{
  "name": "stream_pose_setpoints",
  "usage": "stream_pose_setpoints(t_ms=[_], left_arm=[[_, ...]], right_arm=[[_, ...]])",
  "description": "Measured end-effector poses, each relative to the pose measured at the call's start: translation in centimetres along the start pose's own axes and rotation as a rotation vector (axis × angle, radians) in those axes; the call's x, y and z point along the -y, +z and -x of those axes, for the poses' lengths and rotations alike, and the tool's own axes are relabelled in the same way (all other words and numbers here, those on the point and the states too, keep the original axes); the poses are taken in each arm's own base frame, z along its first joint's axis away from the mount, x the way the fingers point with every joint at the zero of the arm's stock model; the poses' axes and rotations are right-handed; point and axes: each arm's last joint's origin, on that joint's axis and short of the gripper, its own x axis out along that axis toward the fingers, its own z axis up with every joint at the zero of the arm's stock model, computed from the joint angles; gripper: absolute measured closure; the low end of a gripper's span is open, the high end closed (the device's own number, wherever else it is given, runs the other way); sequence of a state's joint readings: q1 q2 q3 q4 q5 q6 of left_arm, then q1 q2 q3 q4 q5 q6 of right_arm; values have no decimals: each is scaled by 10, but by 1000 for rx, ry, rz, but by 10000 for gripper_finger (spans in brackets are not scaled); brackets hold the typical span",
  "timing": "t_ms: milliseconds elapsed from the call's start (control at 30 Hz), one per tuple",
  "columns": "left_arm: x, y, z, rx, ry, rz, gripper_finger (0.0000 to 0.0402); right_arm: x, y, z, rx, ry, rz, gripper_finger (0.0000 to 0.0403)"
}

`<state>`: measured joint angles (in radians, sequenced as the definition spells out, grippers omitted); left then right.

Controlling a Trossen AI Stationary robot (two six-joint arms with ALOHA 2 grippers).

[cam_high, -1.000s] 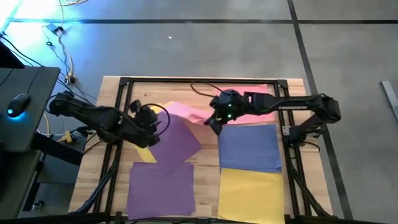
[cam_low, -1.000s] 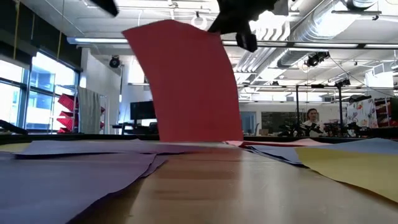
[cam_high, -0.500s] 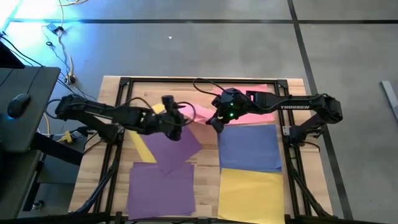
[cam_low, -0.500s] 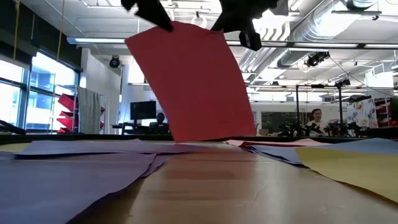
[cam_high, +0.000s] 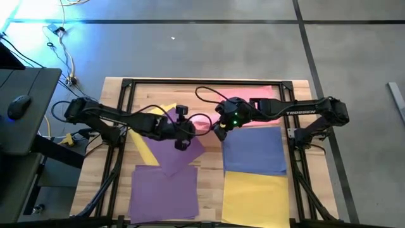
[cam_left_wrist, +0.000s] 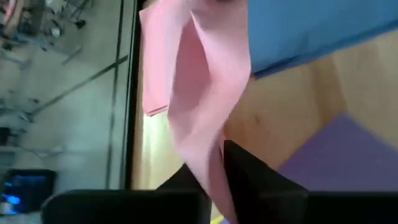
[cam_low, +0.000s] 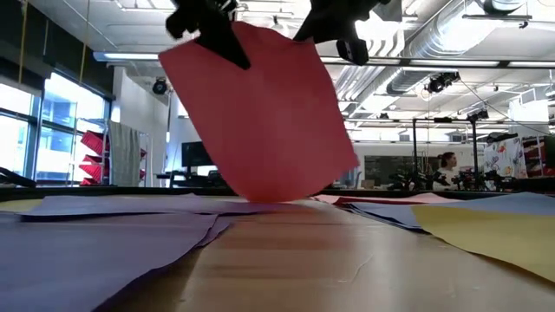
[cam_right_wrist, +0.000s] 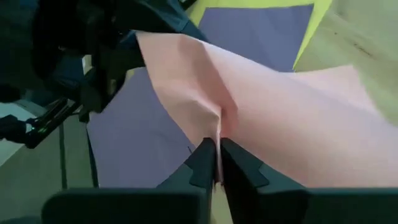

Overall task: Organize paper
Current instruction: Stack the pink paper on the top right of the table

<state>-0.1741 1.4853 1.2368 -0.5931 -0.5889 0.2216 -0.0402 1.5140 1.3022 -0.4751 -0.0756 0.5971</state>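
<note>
Wooden table [cam_high: 114, 95] on a grey floor, a workshop room behind it in the low view, with a person [cam_low: 448, 166] far off at 3 o'clock. Right gripper [cam_high: 219, 130], near the table's middle, has its fingers [cam_right_wrist: 202, 163] pinched tight on a pink sheet [cam_low: 260, 117], the paper creased where they meet. Left gripper [cam_high: 183, 136], at 9 o'clock of the right one and close by, grips the same sheet's other upper corner; in its wrist view the pink runs down between its dark fingers [cam_left_wrist: 249, 177]. The sheet hangs raised between the two, its lower edge near the table. A second pink sheet [cam_high: 262, 107] lies flat at 1 o'clock of the grippers, a blue sheet [cam_high: 253, 152] at 5, a tilted purple sheet [cam_high: 180, 152] at 7. Farther toward 6 lie a yellow sheet [cam_high: 256, 199] and another purple [cam_high: 164, 193]; more yellow [cam_high: 147, 152] shows under the tilted purple.
</note>
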Motion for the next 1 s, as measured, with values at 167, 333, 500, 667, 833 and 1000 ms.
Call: stream_pose_setpoints(t_ms=[167,333,500,667,833,1000], left_arm=[[-11,2,9,27,-23,184,401],[-20,1,13,48,-46,286,401],[-28,3,21,96,-46,389,402],[-38,1,27,113,-22,481,401],[-43,0,28,116,11,511,401],[-43,0,28,116,13,542,401]], right_arm=[[-2,18,27,70,9,148,289],[-11,35,70,99,-159,435,213],[0,30,87,-75,-341,593,183],[17,8,63,-239,-303,689,191],[27,-17,27,-214,-232,704,206],[24,-41,-1,-101,-151,641,214]])
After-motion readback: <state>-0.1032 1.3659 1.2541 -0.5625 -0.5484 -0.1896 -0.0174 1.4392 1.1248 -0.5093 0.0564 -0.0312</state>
